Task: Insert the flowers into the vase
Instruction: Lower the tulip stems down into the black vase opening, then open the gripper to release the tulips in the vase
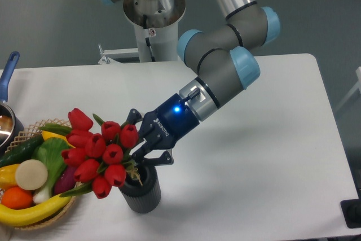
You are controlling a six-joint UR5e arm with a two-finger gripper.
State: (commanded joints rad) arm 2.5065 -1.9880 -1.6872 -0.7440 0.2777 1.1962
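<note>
The flowers (100, 156), a bunch of red tulips with green stems and leaves, lean to the left, with their stem ends still above the mouth of the vase (141, 191). The vase is dark grey and ribbed and stands near the table's front edge. My gripper (137, 152) comes in from the upper right and sits just above the vase mouth. It is shut on the stems, and its fingertips are partly hidden by leaves and blooms.
A woven basket (53, 217) of toy vegetables and fruit stands directly left of the vase, touching the tulip heads in view. A pot with a blue handle (8, 77) is at the far left edge. The arm's base (153, 18) stands at the back.
</note>
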